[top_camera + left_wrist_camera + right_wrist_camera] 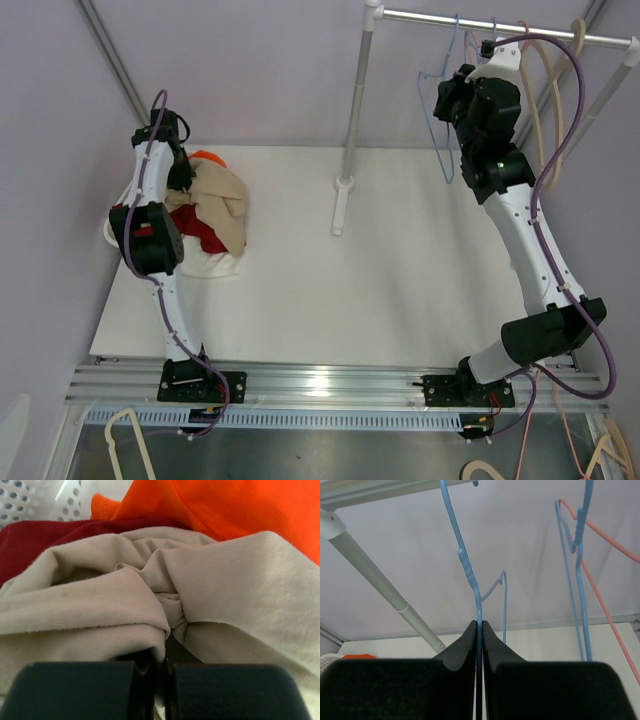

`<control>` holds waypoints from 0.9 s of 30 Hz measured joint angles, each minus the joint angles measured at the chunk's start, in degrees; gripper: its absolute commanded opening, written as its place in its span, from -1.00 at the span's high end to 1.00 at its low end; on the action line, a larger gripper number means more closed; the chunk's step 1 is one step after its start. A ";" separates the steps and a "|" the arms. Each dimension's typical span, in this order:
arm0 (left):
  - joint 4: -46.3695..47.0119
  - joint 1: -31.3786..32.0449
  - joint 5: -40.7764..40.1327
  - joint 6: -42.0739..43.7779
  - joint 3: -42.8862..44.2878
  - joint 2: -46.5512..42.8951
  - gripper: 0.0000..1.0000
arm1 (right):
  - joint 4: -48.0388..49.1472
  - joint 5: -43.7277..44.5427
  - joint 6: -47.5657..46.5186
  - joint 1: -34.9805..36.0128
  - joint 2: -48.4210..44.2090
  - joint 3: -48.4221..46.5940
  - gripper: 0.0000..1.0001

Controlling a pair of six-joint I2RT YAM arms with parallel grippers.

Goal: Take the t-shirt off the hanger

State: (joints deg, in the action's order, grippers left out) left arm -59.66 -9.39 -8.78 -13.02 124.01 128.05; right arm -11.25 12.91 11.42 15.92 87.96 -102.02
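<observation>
beige t-shirt is off & pinched in left gripper at 9 o'clock, right gripper clamps bare blue hanger at 1 o'clock; prob only letting go remains.

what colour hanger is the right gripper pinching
Light blue wire hanger, clearest in right wrist view.

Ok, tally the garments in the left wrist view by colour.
beige garment: 1
orange garment: 1
dark red garment: 1
Total: 3
</observation>
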 measured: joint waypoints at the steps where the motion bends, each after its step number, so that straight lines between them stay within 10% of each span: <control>1: -0.33 0.00 0.02 0.07 -0.02 0.28 0.99 | 0.13 -0.15 0.17 0.00 -0.70 0.55 0.82; 11: -1.64 -0.13 -0.28 0.66 0.39 -0.13 0.46 | -1.62 -0.39 0.33 -0.02 -3.30 2.05 0.58; 15: -4.42 -0.37 -0.44 0.98 3.78 -0.09 -0.29 | -1.90 -0.42 0.02 -0.02 -3.34 2.03 0.21; 21: -6.32 -0.39 -1.75 1.05 6.51 -0.44 -0.78 | -3.19 -0.76 -0.66 -0.02 -3.34 1.09 -0.04; 27: -7.19 -0.35 -2.19 1.07 7.08 -3.50 -0.76 | -4.17 -1.40 -0.70 -0.02 -3.50 -0.79 -0.08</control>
State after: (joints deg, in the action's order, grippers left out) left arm -66.85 -9.74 -10.96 -11.94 131.09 124.55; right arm -15.42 11.51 10.72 15.90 84.47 -102.80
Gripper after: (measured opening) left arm 0.917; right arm 0.535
